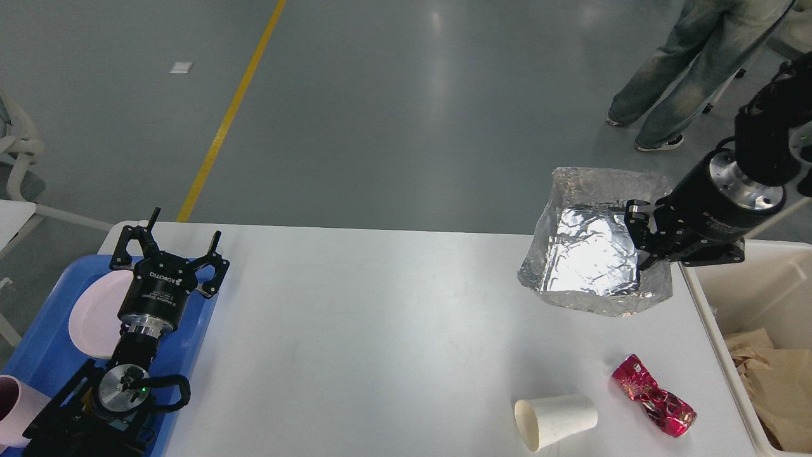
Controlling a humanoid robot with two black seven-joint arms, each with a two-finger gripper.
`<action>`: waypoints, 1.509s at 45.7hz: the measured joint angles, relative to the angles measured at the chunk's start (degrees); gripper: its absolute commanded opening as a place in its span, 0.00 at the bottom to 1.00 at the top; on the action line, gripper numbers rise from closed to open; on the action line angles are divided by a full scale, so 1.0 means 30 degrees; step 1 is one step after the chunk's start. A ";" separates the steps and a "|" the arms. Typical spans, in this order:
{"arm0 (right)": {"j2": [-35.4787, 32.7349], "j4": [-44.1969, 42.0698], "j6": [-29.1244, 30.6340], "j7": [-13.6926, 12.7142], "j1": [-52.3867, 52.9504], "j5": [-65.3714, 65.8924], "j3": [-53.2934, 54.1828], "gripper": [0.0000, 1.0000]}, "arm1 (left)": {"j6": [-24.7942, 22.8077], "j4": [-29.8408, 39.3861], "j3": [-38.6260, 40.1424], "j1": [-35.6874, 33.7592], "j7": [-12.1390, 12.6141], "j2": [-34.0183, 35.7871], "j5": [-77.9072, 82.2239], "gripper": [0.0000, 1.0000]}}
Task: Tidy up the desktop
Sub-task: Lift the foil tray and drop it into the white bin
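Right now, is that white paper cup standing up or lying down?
Lying down. The paper cup rests on its side on the desktop, open mouth facing left, beside the crushed red can.

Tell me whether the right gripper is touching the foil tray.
Touching. The head view shows the right gripper clamped on the right wall of the foil tray, holding it lifted off the desktop.

Grey glossy floor (393,114) w/ yellow line (231,108), glare spots.

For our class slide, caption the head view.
Right gripper carries foil tray toward bin; left gripper open.
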State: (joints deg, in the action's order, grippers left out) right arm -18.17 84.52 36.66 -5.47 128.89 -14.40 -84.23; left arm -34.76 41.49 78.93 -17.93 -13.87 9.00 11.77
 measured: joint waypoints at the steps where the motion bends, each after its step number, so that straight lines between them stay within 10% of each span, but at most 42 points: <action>1: -0.0283 -0.0205 -0.0135 -0.0022 -0.0235 0.0024 -0.0194 0.00 | 0.0000 0.0000 0.0000 0.0001 0.0000 0.0000 0.0001 0.96; 16: -0.6146 -0.6519 -0.1229 -0.0141 -0.6331 0.0423 -0.0971 0.00 | 0.0000 0.0004 0.0000 0.0012 -0.0019 -0.0009 0.0001 0.96; 30: -0.8506 -1.1407 -0.8537 -0.0142 -1.6270 0.0384 0.3520 0.00 | -0.0001 0.0003 0.0000 0.0030 -0.0022 -0.0009 0.0001 0.96; 51: -0.2847 -2.6702 -1.0578 -0.0792 -3.0919 0.0124 1.1071 0.00 | -0.0008 0.0001 0.0000 0.0008 -0.0004 -0.0011 0.0002 0.96; 69: -0.1273 -2.7850 -1.3073 -0.2246 -3.2983 0.0083 1.1778 0.00 | -0.0008 0.0011 0.0000 0.0018 -0.0005 -0.0001 0.0001 0.96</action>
State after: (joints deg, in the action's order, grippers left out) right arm -21.99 0.97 -2.56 -12.21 29.95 -14.15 -48.90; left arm -34.79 41.53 78.93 -17.88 -13.88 9.00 11.78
